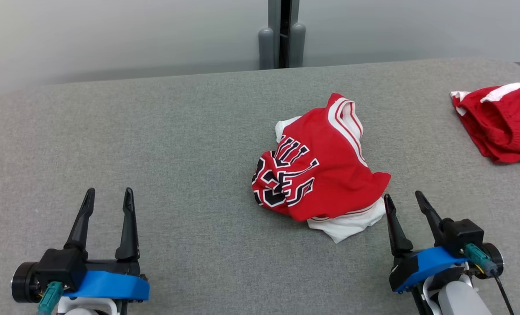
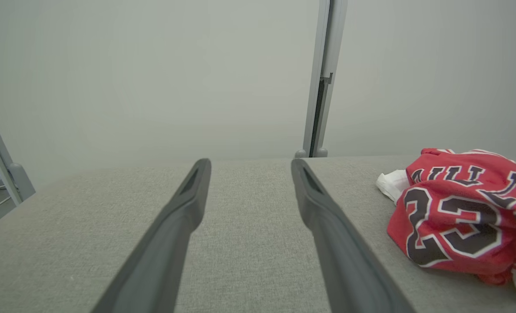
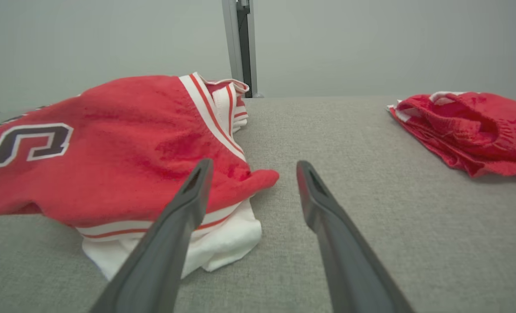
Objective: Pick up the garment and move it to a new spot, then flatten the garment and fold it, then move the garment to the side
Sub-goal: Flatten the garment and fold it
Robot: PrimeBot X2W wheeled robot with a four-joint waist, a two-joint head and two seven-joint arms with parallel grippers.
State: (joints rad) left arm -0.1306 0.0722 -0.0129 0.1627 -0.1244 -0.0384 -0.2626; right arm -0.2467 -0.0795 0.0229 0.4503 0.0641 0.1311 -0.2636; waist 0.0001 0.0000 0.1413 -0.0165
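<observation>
The garment (image 1: 321,166) is a red jersey with white trim and black lettering, lying crumpled in a heap on the grey table (image 1: 177,144), right of centre. It also lies at the right edge of the left wrist view as the garment (image 2: 462,213) and on the left of the right wrist view as the garment (image 3: 110,148). My left gripper (image 1: 109,192) rests open near the table's front left, well apart from the heap. My right gripper (image 1: 404,195) stands open just beside the heap's near right corner, its left finger (image 3: 188,195) close to the white hem.
A second red cloth with white trim (image 1: 500,122) lies crumpled at the table's far right edge, also seen as the red cloth (image 3: 471,126). A grey post (image 1: 282,35) stands behind the table against a pale wall. Bare grey surface spreads across the table's left half.
</observation>
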